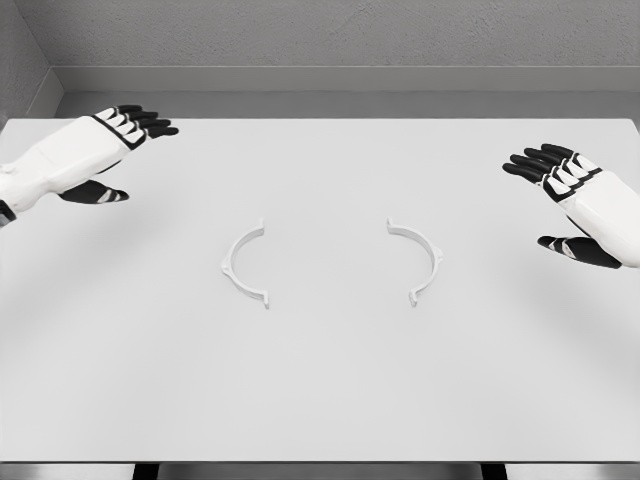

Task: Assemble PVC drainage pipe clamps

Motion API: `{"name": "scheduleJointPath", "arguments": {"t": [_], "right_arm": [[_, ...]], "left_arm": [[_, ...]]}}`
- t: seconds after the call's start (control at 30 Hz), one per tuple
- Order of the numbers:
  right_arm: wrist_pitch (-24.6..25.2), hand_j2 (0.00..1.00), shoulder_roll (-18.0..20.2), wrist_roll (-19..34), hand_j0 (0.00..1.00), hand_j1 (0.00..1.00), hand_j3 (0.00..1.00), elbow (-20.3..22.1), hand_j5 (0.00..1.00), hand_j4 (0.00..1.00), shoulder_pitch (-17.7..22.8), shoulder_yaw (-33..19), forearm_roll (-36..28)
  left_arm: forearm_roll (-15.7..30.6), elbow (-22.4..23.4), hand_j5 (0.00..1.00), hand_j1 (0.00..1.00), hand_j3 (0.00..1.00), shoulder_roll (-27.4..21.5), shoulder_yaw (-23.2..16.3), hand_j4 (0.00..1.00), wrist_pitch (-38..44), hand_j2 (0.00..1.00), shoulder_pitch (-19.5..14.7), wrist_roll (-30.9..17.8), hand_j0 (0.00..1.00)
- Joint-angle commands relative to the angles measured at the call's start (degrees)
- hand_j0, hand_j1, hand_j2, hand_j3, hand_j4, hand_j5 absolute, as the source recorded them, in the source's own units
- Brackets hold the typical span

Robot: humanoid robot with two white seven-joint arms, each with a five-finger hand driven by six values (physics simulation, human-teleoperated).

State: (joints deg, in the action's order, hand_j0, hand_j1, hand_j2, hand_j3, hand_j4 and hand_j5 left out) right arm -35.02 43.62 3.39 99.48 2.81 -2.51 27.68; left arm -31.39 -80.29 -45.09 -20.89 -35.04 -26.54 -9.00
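Two thin white plastic half-ring clamp pieces, left clamp half and right clamp half, are lying mid-frame on the white desk, open sides facing (probably ready for joining). The left hand and right hand are hovering at the frame's sides, fingers spread, holding nothing.

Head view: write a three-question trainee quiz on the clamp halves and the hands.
1. True or false: the left clamp half and the right clamp half are joined into a ring.
2. What does the left hand hold? A) a clamp half B) nothing C) a pipe
3. Fill in: both clamp halves lie flat on the white ____.

Key: 1 false, they lie apart with open sides facing each other; 2 B, like the right hand, its fingers are spread; 3 table.
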Motion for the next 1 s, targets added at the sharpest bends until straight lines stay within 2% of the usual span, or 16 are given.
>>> {"name": "scheduleJointPath", "arguments": {"t": [0.0,0.07,0.13,0.17,0.2,0.27,0.33,0.37,0.4,0.47,0.57,0.63,0.7,0.8,0.97], "right_arm": [[0.0,1.00,0.1,-0.1,1.00,1.00,1.00,-0.2,1.00,1.00,0.0,0.1,-0.1],[0.0,1.00,0.0,-0.1,1.00,1.00,1.00,-1.6,1.00,1.00,-0.3,0.2,-0.3],[0.0,1.00,-2.0,0.1,1.00,1.00,1.00,-1.3,1.00,1.00,-1.6,0.7,-0.1],[0.0,1.00,-2.1,1.1,1.00,1.00,1.00,-1.9,1.00,1.00,-5.2,4.0,1.3],[0.0,1.00,-2.3,6.6,1.00,1.00,1.00,-2.7,1.00,1.00,-9.7,7.0,4.3],[0.0,1.00,-4.2,13.2,1.00,1.00,1.00,-3.6,1.00,1.00,-13.3,8.5,4.9],[0.0,1.00,-4.1,15.7,1.00,1.00,1.00,-3.7,1.00,1.00,-16.3,9.0,5.3],[0.0,1.00,-4.2,16.4,1.00,1.00,1.00,-5.1,1.00,1.00,-17.6,10.1,6.7],[0.0,1.00,-4.2,16.5,1.00,1.00,1.00,-6.2,1.00,1.00,-19.4,12.1,8.3],[0.0,1.00,-4.2,16.5,1.00,1.00,1.00,-11.2,1.00,1.00,-24.0,18.1,11.1],[0.0,1.00,-4.2,16.0,1.00,1.00,1.00,-12.1,1.00,1.00,-24.3,20.3,11.2],[0.0,1.00,-4.8,15.9,1.00,1.00,1.00,-14.6,1.00,1.00,-24.3,21.5,11.6],[0.0,1.00,-5.4,15.9,1.00,1.00,1.00,-14.9,1.00,1.00,-24.3,21.8,12.0],[0.0,1.00,-7.7,14.5,1.00,1.00,1.00,-15.9,1.00,1.00,-24.3,23.2,14.5],[0.0,1.00,-9.6,14.5,1.00,1.00,1.00,-17.4,1.00,1.00,-24.5,23.1,15.3]], "left_arm": [[0.8,-0.1,1.00,1.00,1.00,0.1,-0.1,1.00,0.0,1.00,0.0,0.0,1.00],[0.9,-0.1,1.00,1.00,1.00,0.1,-0.1,1.00,0.0,1.00,0.2,0.0,1.00],[0.8,-0.2,1.00,1.00,1.00,0.2,0.0,1.00,0.0,1.00,0.4,0.0,1.00],[0.9,-0.1,1.00,1.00,1.00,0.4,0.1,1.00,0.0,1.00,0.4,0.0,1.00],[0.9,0.0,1.00,1.00,1.00,0.4,0.1,1.00,0.0,1.00,0.4,0.1,1.00],[1.0,0.0,1.00,1.00,1.00,0.4,0.1,1.00,0.0,1.00,0.4,0.1,1.00],[0.7,0.4,1.00,1.00,1.00,0.5,0.0,1.00,0.0,1.00,0.4,0.1,1.00],[0.7,0.4,1.00,1.00,1.00,0.5,0.0,1.00,0.0,1.00,0.4,0.1,1.00],[0.6,0.9,1.00,1.00,1.00,0.8,0.0,1.00,0.0,1.00,0.4,0.1,1.00],[0.6,2.6,1.00,1.00,1.00,0.9,0.1,1.00,0.0,1.00,0.4,0.1,1.00],[-0.3,1.6,1.00,1.00,1.00,1.8,-0.5,1.00,0.0,1.00,0.4,-0.1,1.00],[-3.0,-0.2,1.00,1.00,1.00,2.9,-0.7,1.00,0.0,1.00,0.4,-0.1,1.00],[-5.7,-0.9,1.00,1.00,1.00,4.6,-0.9,1.00,0.0,1.00,0.4,-0.1,1.00],[-9.4,-2.1,1.00,1.00,1.00,6.5,-3.7,1.00,0.0,1.00,0.4,-0.1,1.00],[-9.7,-8.0,1.00,1.00,1.00,6.0,-4.4,1.00,0.0,1.00,3.0,-0.1,1.00]]}}
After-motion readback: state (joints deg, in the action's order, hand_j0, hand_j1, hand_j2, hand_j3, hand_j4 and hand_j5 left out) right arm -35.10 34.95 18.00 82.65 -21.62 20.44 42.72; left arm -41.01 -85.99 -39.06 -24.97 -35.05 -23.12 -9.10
